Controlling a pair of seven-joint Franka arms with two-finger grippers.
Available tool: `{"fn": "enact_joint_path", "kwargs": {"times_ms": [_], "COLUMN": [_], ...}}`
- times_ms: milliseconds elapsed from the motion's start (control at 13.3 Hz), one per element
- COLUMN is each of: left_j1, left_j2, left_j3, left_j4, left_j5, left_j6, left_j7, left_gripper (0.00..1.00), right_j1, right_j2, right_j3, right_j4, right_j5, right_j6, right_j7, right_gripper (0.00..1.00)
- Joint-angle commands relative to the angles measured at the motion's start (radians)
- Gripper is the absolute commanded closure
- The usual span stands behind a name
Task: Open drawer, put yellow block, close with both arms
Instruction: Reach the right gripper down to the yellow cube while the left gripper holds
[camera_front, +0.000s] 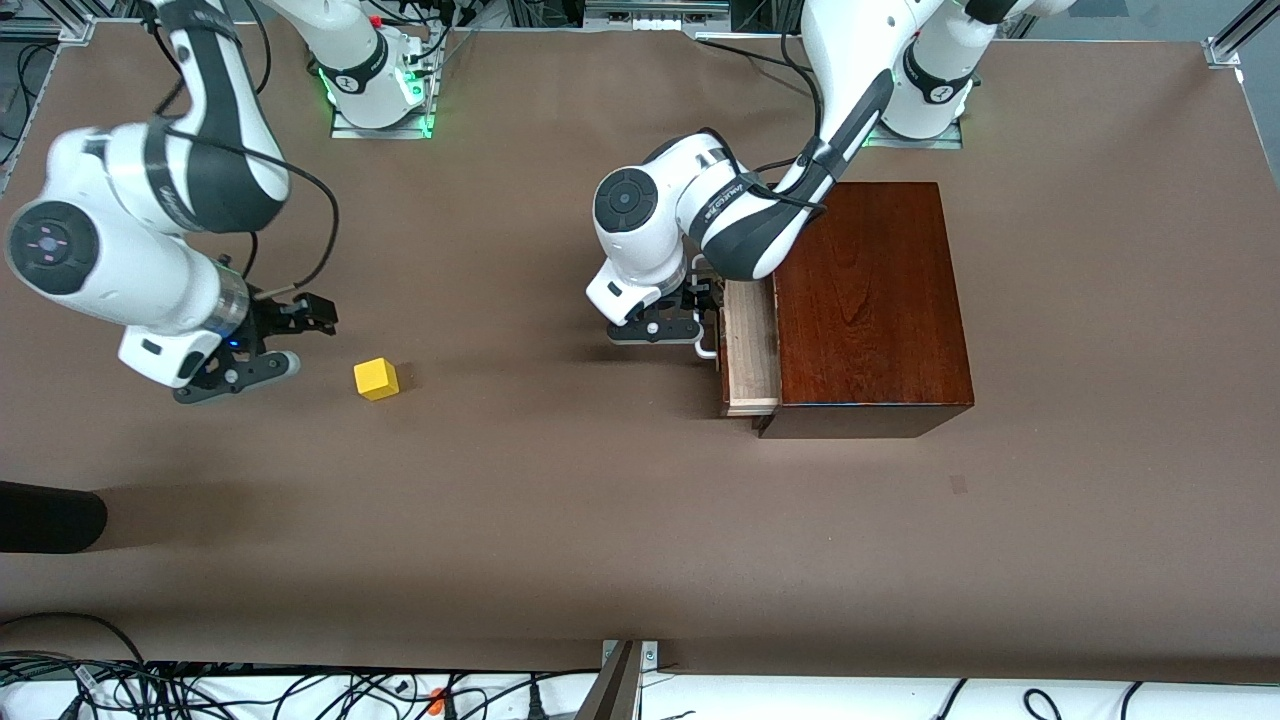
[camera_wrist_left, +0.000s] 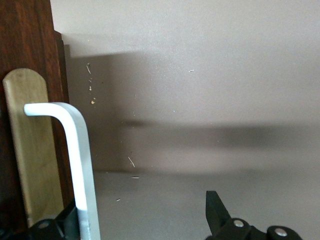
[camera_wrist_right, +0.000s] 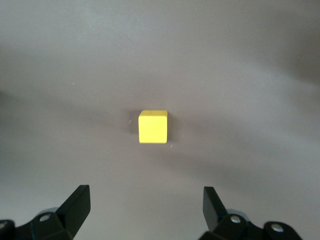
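Brown table: drawer slightly out, block waiting.
Left gripper spread around handle to pull; right gripper open beside block.

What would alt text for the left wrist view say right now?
The left hand is open around the white U-shaped bar handle of the drawer, one finger on each side of the bar. The pale wood drawer stands partly out of the dark reddish-brown box, with bare brown table filling the rest.
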Motion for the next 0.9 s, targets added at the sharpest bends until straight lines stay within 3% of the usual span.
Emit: {"fn": "enact_joint_path", "kwargs": {"times_ms": [0,452,829], "left_j1": [-0.020,-0.022,-0.035], "left_j2": [0.097,0.098,0.098], "left_j3": [-0.017,-0.020,-0.019], "left_j4": [0.097,0.151,0.191], "left_j5": [-0.045,0.006,0.017], "left_j6": [0.112,-0.014,-0.062], "left_j7": [0.001,0.002,0.001], "left_gripper": [0.00,0.00,0.00], "right_j1": [-0.006,-0.004,0.000], "right_j2": [0.007,0.071,0.182], "right_j3": [0.003,0.012,0.013], "right_j4": [-0.162,-0.306,-0.323], "right_j5": [-0.002,-0.002,-0.001], "right_j6": [0.218,0.493,0.662], "right_j7": [-0.012,-0.012,-0.007], "right_gripper": [0.00,0.00,0.00]}}
